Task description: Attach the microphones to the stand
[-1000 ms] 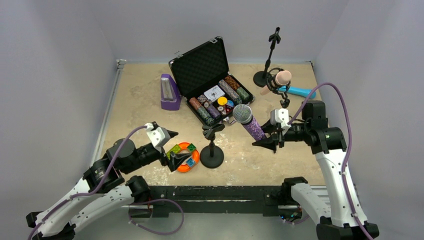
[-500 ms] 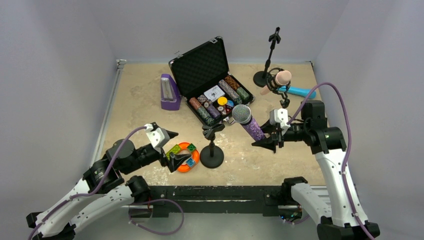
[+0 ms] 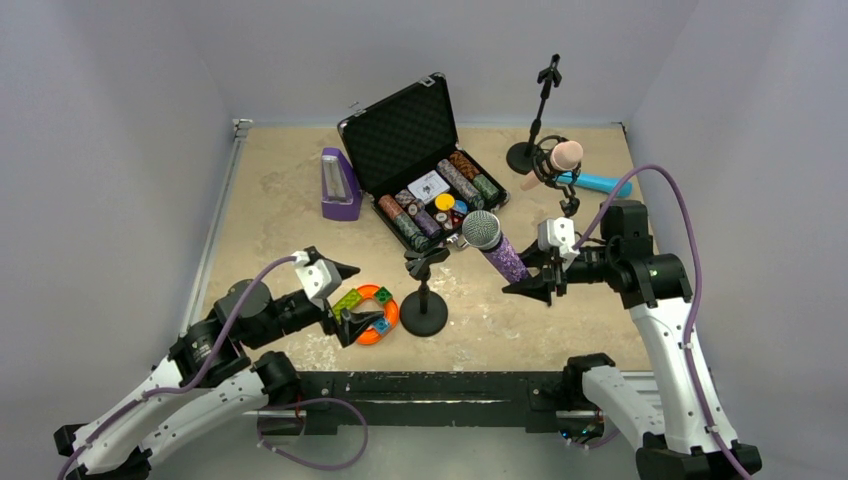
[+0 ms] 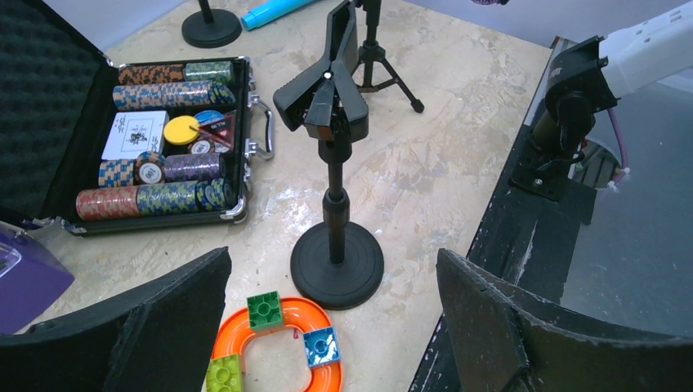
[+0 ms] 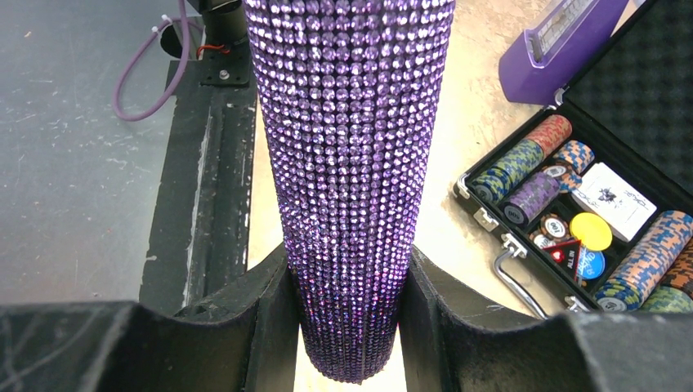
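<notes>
The right gripper [image 3: 532,272] is clamped at a narrow width on the lower handle of the glittery purple microphone [image 3: 503,252], holding it above the tabletop [image 3: 280,230] with the silver mesh head [image 3: 482,229] tilted up and away from the gripper, toward the open poker chip case [image 3: 405,130]. In the right wrist view both fingers [image 5: 270,302] press against the rhinestone barrel [image 5: 347,163], whose tail end sits between them. The left gripper [image 3: 347,300] hovers with its fingers spread wide and nothing between them. Straight ahead of it in the left wrist view stands the short round-based microphone stand [image 4: 335,196], its black clip [image 4: 323,94] empty. That stand lies between the two grippers, and the purple microphone's head is near its clip but apart from it. Just below and in front of the left gripper lies an orange toy track with building blocks [image 4: 278,347]. Beyond the right gripper, the pale pink microphone [image 3: 556,159] appears to sit in the holder of a small tripod stand [image 3: 568,203]. The cyan-blue microphone [image 3: 600,184] lies flat on the tabletop just behind it. A tall, thin stand [image 3: 541,108] rises farther back, empty. A purple metronome [image 3: 338,186] stands well beyond the left gripper, beside the case.
</notes>
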Robot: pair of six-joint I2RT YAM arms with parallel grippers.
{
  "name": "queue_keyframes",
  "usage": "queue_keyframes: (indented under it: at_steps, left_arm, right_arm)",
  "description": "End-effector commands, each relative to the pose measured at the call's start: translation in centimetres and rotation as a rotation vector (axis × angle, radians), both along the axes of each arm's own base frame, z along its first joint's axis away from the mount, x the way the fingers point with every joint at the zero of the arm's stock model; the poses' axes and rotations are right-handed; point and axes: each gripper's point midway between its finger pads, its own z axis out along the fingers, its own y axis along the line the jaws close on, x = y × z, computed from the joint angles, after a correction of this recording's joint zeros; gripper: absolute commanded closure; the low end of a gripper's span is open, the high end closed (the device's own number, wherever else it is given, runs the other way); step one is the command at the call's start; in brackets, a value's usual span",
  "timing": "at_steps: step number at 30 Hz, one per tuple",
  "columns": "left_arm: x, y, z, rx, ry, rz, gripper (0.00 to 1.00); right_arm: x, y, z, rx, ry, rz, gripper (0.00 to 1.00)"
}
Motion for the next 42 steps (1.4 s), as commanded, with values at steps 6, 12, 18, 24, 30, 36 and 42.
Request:
queue_keyframes:
  at_steps: [6,12,18,24,30,36,42]
  left_arm:
    - [-0.7,-0.8,0.6,-0.025,-0.090,-0.085,0.01]
    - [-1.3,-1.5,0.5,0.007,-0.220,-0.181,0.01]
    - [-0.3,-2.1,0.4,0.028,-0.291,-0.173,0.01]
    - [1.1,-3.9,0.9,-0.002,-0.338,-0.173,0.01]
    - [3.2,-5.5,2.1,-0.024,-0.384,-0.130,0.01]
    - [5.3,-6.2,3.0,-0.054,-0.398,-0.074,0.01]
    - [5.0,-7.9,3.0,-0.104,-0.364,-0.159,0.02]
  right_arm:
    - [0.0,0.4,0.5,0.015,-0.021,0.019,1.00]
    - [0.1,0.4,0.5,0.012,-0.021,0.022,1.00]
    - [0.1,0.5,0.4,0.010,-0.022,0.023,1.00]
    - [0.3,0.6,0.5,0.014,-0.022,0.031,1.00]
    - [0.6,1.0,0.5,0.014,-0.016,0.044,1.00]
    - [1.7,2.0,-0.1,-0.014,-0.009,0.062,1.00]
    - [3.4,3.3,-0.8,-0.032,-0.008,0.081,1.00]
